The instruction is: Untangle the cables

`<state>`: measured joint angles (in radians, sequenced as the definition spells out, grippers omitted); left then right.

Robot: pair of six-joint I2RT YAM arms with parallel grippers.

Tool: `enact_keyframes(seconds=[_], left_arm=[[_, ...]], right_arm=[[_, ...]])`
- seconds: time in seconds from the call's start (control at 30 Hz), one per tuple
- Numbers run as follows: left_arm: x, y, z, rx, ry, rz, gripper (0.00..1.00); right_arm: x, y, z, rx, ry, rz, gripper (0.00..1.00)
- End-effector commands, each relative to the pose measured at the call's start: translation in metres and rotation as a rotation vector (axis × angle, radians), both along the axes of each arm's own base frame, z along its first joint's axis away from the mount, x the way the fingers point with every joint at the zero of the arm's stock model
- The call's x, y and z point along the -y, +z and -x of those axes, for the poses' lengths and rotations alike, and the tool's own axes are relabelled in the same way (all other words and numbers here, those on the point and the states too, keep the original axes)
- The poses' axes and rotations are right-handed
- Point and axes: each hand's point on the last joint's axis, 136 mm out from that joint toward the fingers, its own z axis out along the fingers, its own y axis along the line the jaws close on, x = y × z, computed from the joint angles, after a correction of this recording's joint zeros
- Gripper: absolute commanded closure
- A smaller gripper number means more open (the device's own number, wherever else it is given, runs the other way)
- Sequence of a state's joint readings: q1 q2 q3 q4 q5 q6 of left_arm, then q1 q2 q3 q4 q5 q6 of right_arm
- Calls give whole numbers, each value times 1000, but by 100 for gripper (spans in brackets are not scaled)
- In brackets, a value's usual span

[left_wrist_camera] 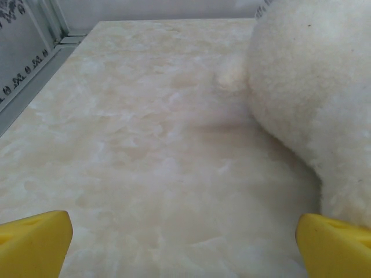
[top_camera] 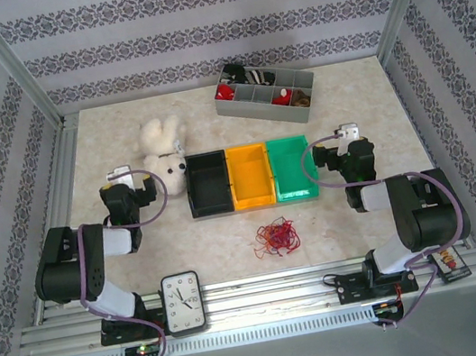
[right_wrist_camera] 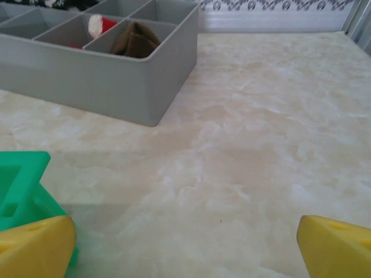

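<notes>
The cables (top_camera: 277, 237) lie in a small tangle of thin red, orange and dark strands on the marble table, at the near centre in front of the bins. My left gripper (top_camera: 123, 174) rests folded back at the left, well apart from the tangle. In the left wrist view that gripper (left_wrist_camera: 185, 246) is open, its yellow fingertips (left_wrist_camera: 35, 243) wide apart over bare table. My right gripper (top_camera: 345, 135) sits at the right, beside the green bin. From the right wrist camera, this gripper (right_wrist_camera: 185, 249) is also open, with nothing between its fingers.
A white plush toy (top_camera: 165, 153) lies just right of the left gripper, close in the left wrist view as the plush toy (left_wrist_camera: 313, 87). Black (top_camera: 208, 183), orange (top_camera: 250, 176) and green (top_camera: 292, 167) bins stand mid-table. A grey divided tray (top_camera: 265, 93) is at the back, a clock (top_camera: 183, 303) at the near edge.
</notes>
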<state>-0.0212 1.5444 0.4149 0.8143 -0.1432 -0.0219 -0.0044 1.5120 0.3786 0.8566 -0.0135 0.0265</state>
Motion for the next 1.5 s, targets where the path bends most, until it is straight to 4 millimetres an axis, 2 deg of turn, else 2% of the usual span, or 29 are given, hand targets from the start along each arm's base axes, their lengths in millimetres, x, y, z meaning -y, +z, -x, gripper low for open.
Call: enact_keyframes(seconds=[0.0, 0.07, 0.13, 0.23, 0.3, 0.4, 0.47, 0.63, 0.7, 0.8, 0.87, 1.1, 1.2, 1.33, 1.47], left_arm=[[4, 49, -10, -17, 30, -52, 0], [18, 73, -12, -21, -20, -88, 0], [24, 94, -9, 24, 25, -142, 0], [50, 109, -4, 50, 1, -71, 0], [65, 113, 2, 37, -7, 0, 0], [110, 110, 15, 29, -106, 109, 0], [136, 101, 24, -13, -159, 161, 0], [181, 65, 48, -196, -245, 261, 1], [185, 52, 57, -248, -231, 275, 2], [172, 39, 65, -282, -148, 303, 6], [180, 32, 68, -306, -196, 318, 7], [184, -4, 59, -475, -158, 388, 17], [183, -14, 51, -531, -133, 363, 28], [185, -15, 41, -539, -123, 334, 46], [187, -21, 34, -574, -112, 322, 67]], right_arm=[[-9, 40, -6, 29, 31, 10, 2], [-18, 65, -1, 13, 11, 60, 2], [-23, 91, 5, 45, -62, 60, 2], [-34, 101, 11, -81, -81, 8, 2], [-46, 106, 13, -97, -68, 16, 2], [-66, 112, 14, -85, -10, 13, 2], [-73, 112, 13, -99, -1, -11, 2], [-90, 112, 8, -112, 35, -88, 14], [-91, 113, 6, -105, 34, -106, 17], [-92, 113, 5, -110, 28, -113, 21], [-94, 114, 5, -109, 39, -112, 23], [-92, 122, 9, -94, 47, -100, 25], [-93, 122, 11, -97, 55, -98, 26], [-93, 120, 12, -104, 62, -96, 27], [-96, 118, 15, -110, 68, -100, 27]])
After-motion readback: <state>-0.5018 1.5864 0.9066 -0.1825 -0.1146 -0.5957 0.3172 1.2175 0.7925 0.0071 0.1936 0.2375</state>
